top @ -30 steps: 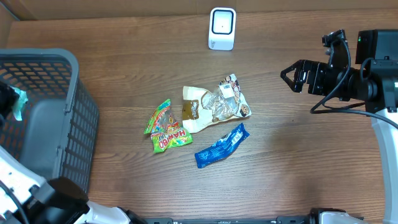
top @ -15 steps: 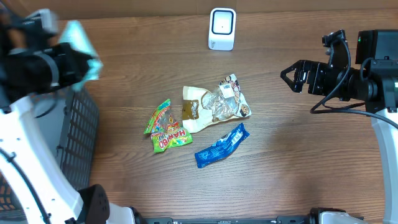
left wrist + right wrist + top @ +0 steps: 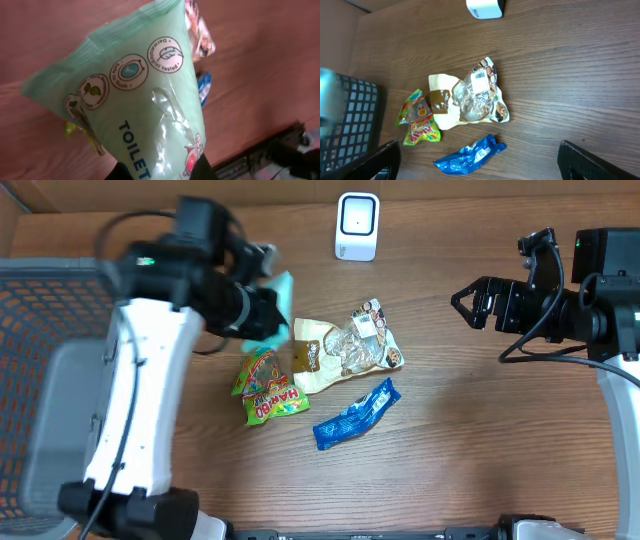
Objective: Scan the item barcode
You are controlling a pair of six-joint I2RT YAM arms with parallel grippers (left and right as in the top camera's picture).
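The left gripper [image 3: 256, 311] is clenched on one end of a soft green packet [image 3: 140, 100] printed with "TOILET". It holds the packet in the air above the middle of the tabletop [image 3: 480, 440], over the gummy bag [image 3: 266, 387] and just beside the cream cookie packet [image 3: 345, 350]. The white scanner [image 3: 357, 225] stands near the far edge, well apart from the held packet, so the presenting move looks not yet done. The main risk is the packet landing on the other packets when let go. The wrist view shows only round icons and lettering, no barcode, so the code may sit on the hidden side and no read would come. The film is limp and glossy, so it could droop, twist or glare and spoil a scan. A pinch at one end may also let it slip. A low sweep could brush the loose packets, the blue packet [image 3: 355, 413] included. The right gripper [image 3: 466, 302] hangs released toward the right edge, and the basket [image 3: 40, 310] sits at the left edge.
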